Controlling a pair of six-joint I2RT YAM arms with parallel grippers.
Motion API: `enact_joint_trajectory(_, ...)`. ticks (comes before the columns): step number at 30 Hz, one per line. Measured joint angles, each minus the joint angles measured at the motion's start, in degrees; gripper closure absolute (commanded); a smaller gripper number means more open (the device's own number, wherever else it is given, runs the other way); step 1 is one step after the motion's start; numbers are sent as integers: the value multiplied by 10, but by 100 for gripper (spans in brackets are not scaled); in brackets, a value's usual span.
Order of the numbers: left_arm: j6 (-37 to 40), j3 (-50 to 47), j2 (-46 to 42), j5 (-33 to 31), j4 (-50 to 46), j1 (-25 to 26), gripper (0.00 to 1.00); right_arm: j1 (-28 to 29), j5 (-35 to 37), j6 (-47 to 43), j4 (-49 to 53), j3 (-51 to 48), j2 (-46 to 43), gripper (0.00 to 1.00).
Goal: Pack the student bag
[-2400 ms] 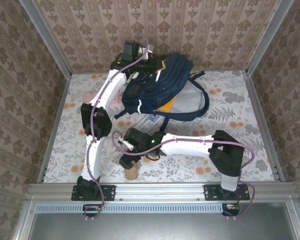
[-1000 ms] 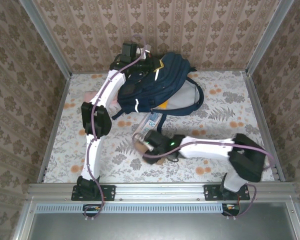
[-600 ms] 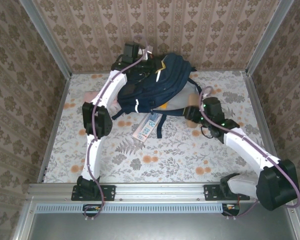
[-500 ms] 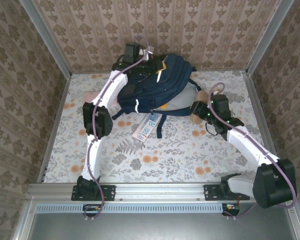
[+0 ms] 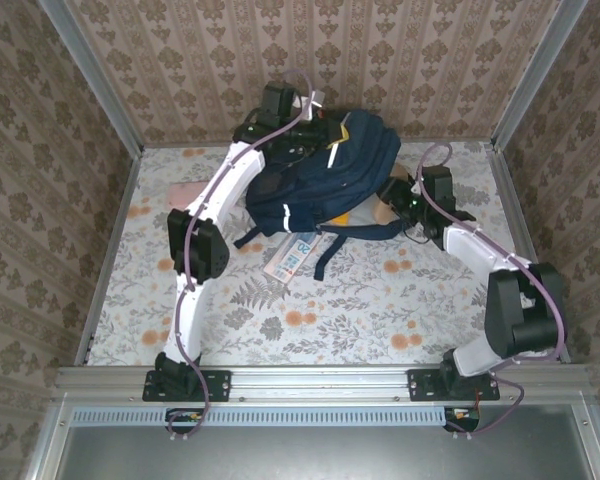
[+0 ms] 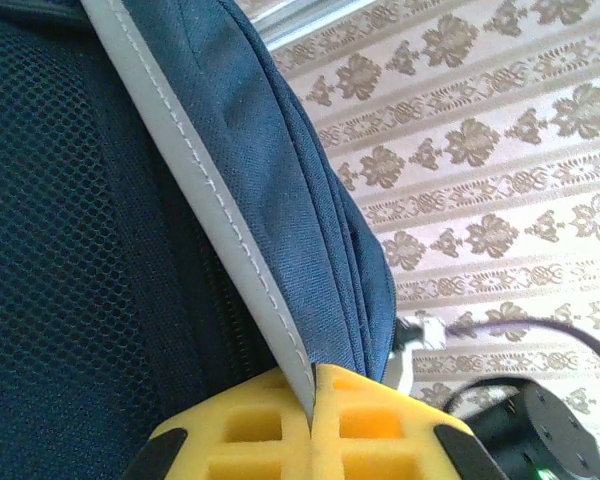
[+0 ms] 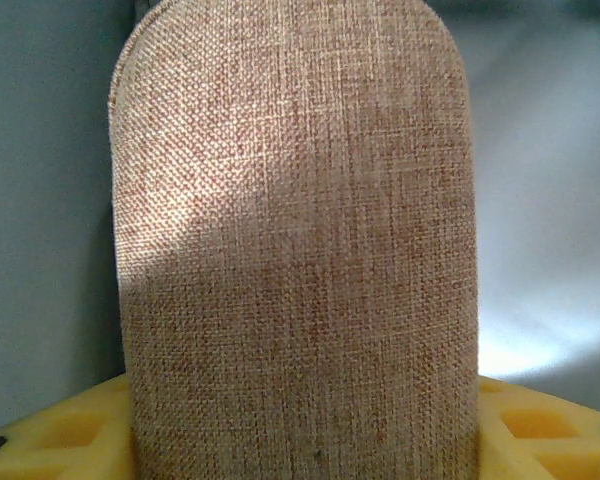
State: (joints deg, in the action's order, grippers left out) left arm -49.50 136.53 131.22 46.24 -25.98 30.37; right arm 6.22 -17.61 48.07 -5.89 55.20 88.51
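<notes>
The student bag [image 5: 320, 175], navy with thin white stripes, lies at the back of the table. My left gripper [image 5: 315, 122] holds its top edge up. In the left wrist view the yellow pads [image 6: 380, 425] are shut on a grey-white stitched strip [image 6: 220, 220] of the student bag [image 6: 70, 220]. My right gripper [image 5: 392, 195] is at the bag's right side, shut on a tan burlap pouch [image 5: 380, 207]. In the right wrist view the tan burlap pouch [image 7: 295, 250] stands between the pads of my right gripper [image 7: 300, 445], with the bag's grey lining [image 7: 550, 200] behind it.
A flat printed packet [image 5: 294, 254] lies on the flowered table [image 5: 380, 310] just in front of the bag, under a dark strap [image 5: 325, 255]. A pink flat item [image 5: 185, 190] lies at the back left. Patterned walls [image 5: 70, 150] close in three sides.
My right arm swung from the front middle of the table to the bag's right side, carrying the pouch. The left gripper drew the bag's top a little to the right.
</notes>
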Motion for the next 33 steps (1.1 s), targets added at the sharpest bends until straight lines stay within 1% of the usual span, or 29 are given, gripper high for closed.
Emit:
enact_joint_trajectory(6,0,0,-9,11,-9,34,100,2,-69,33,-62,24,73,50)
enact_joint_trajectory(10,0,0,-9,22,-11,55,100,15,-113,47,-99,49,116,46)
enact_joint_trajectory(14,0,0,-9,22,-13,60,100,40,-135,63,-129,87,157,44)
enact_joint_trajectory(15,0,0,-9,21,-14,58,100,47,-135,70,-138,99,170,42)
enact_joint_trajectory(17,0,0,-9,20,-15,53,100,61,-134,89,-161,115,196,32)
enact_joint_trajectory(18,0,0,-9,18,-17,49,100,68,-132,99,-176,121,211,24)
enact_joint_trajectory(20,0,0,-9,14,-21,43,100,80,-129,122,-207,134,241,5)
enact_joint_trajectory(21,0,0,-9,11,-21,40,100,85,-127,130,-221,139,257,1)
enact_joint_trajectory(23,0,0,-9,9,-21,33,100,92,-122,142,-245,141,273,0)
enact_joint_trajectory(27,0,0,-10,19,-20,29,100,97,-88,130,-247,113,247,0)
enact_joint_trajectory(33,0,0,-10,30,-15,30,100,81,-61,76,-183,44,157,0)
